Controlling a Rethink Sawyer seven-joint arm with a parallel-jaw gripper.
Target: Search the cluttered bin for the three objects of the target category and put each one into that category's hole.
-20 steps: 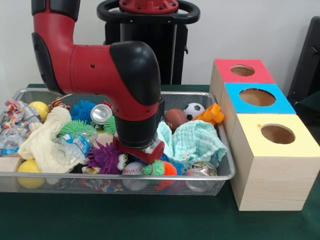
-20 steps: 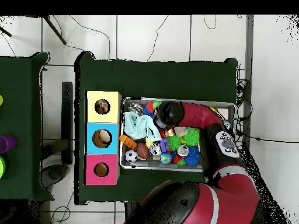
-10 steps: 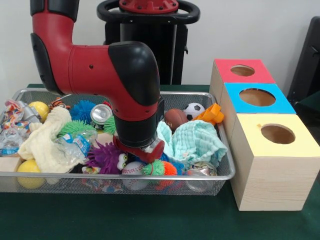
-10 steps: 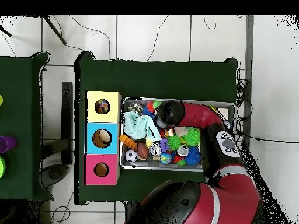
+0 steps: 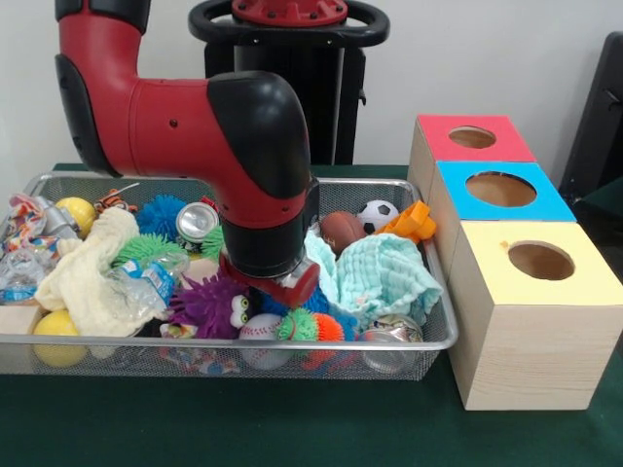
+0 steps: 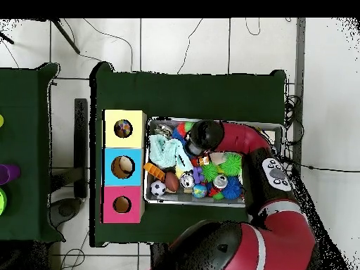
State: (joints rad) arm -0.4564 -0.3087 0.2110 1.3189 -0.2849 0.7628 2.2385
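Many toys are heaped in the wire bin (image 5: 428, 336); the gripper (image 5: 275, 284) is buried above the blue fuzzy toy (image 5: 209, 304), its opening undeterminable. A neighbouring baseball (image 5: 259, 331) could be snagged instead.

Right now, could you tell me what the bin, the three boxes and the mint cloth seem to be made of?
The bin looks like silver wire mesh: you can see through its walls. The boxes look like pale wood, showing grain, with matte painted tops. The mint cloth looks like soft woven fabric, crumpled and textured, possibly cotton.
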